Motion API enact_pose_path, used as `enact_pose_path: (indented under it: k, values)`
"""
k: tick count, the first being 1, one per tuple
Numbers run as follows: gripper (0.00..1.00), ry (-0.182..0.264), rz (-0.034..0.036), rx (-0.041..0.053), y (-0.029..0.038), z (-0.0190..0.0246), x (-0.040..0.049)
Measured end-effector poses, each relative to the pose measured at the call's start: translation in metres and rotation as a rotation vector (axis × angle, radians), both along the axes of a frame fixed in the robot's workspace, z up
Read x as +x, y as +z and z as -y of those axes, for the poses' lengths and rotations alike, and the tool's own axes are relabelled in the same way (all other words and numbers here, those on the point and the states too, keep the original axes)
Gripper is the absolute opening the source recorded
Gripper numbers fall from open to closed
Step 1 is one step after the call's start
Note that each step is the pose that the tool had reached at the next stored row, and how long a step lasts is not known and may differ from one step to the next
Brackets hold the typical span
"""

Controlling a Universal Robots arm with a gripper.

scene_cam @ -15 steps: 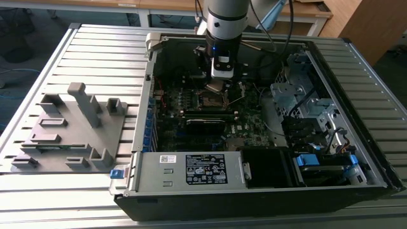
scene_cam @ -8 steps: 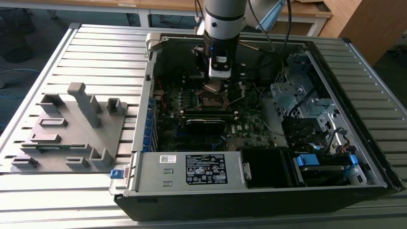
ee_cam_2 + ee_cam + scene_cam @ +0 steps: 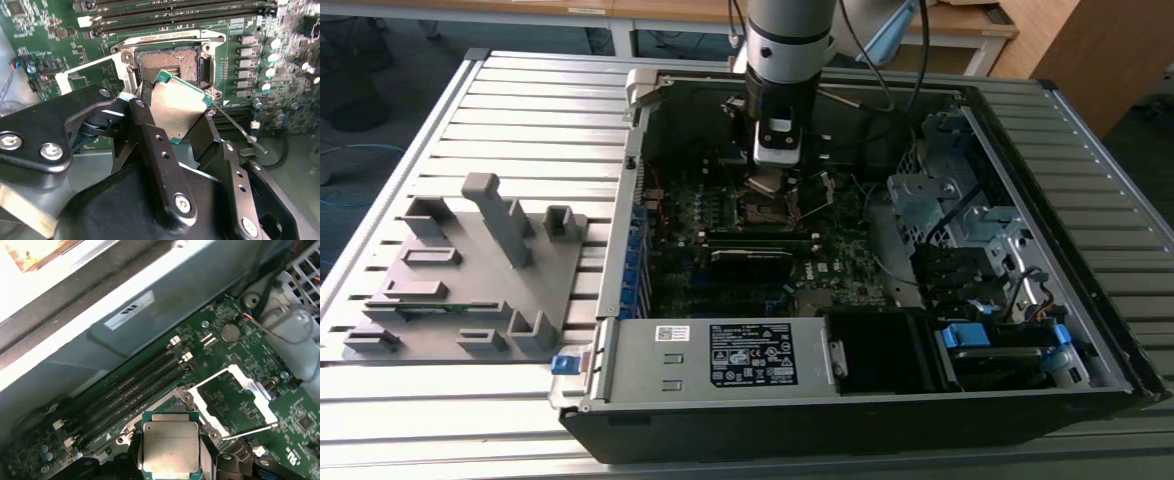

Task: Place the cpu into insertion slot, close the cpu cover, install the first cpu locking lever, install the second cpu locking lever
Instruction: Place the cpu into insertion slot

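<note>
Gripper (image 3: 172,117) clamped by its fingers on the cpu's (image 3: 171,445) edges, chip tilted just above the bare insertion slot (image 3: 170,62), presumably for seating; cpu cover (image 3: 248,385) lies hinged open, leaving the socket free.

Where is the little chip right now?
In the second wrist view the cpu is held between the jaws, tilted, at the edge of the open socket.

end effector (image 3: 174,117): two black fingers clamped on opposite edges of the cpu (image 3: 180,102) | cpu: silvery face, green border, tilted, one corner over the rim of the insertion slot (image 3: 170,60), contact unclear | insertion slot: uncovered, dark pin field in a silvery rim | cpu cover (image 3: 87,67): swung open beside the slot | thin metal lever (image 3: 235,125): angled out from the slot's corner | black memory strips (image 3: 175,12): beyond the slot on the green circuit board (image 3: 50,30)
</note>
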State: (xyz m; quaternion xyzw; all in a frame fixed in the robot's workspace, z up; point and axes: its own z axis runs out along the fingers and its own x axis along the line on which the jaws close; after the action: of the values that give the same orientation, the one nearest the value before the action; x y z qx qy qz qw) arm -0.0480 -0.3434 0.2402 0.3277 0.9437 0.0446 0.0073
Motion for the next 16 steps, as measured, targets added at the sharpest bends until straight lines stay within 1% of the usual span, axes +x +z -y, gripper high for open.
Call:
enact_pose_path:
  k: [14, 15, 16]
  values:
    - [0.54, -0.254, 0.0, 0.0, -0.0027, 0.0, 0.0]
    - [0.54, -0.272, 0.0, 0.0001, -0.0027, 0.0, 0.0]
    - [0.54, -0.276, 0.0, 0.0001, -0.0027, 0.0001, 0.0]
